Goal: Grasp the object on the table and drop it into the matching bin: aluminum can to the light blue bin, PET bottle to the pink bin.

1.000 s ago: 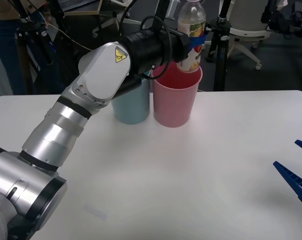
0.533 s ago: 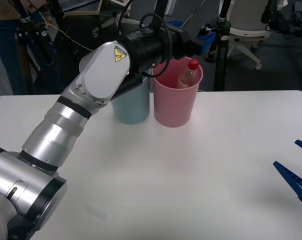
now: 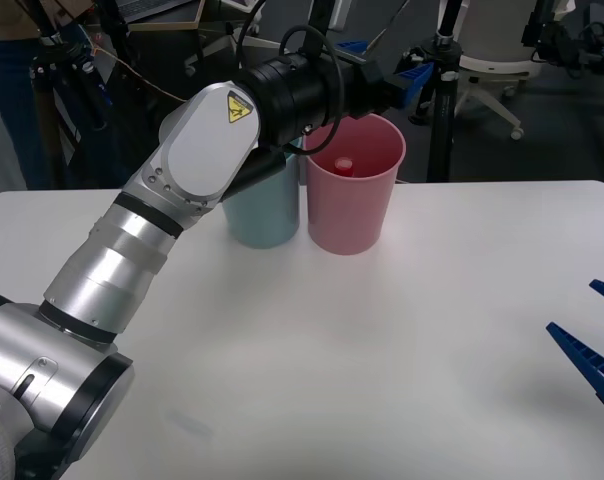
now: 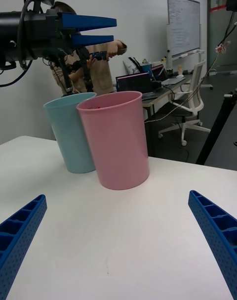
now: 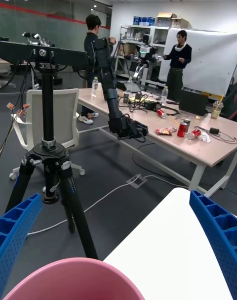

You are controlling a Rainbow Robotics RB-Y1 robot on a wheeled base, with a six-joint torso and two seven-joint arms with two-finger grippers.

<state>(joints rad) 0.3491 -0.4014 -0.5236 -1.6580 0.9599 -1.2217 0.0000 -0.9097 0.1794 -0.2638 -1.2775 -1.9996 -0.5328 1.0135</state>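
Note:
The PET bottle sits down inside the pink bin, and just its red cap shows below the rim. My left gripper hangs open over the bin's far rim, holding nothing. Its blue fingers stand apart above both bins in the right wrist view. The left wrist view looks past the pink bin's rim. The light blue bin touches the pink bin on its left, half behind my left arm. My right gripper rests open, low over the table's right edge.
A black tripod stands just behind the table near the pink bin. Office chairs, desks and people are farther back in the room. The white tabletop in front of the bins is bare.
One second ago my left gripper held the bottle above the pink bin. It opened, and the bottle fell in, first leaning at the rim, now sunk with just the cap showing.

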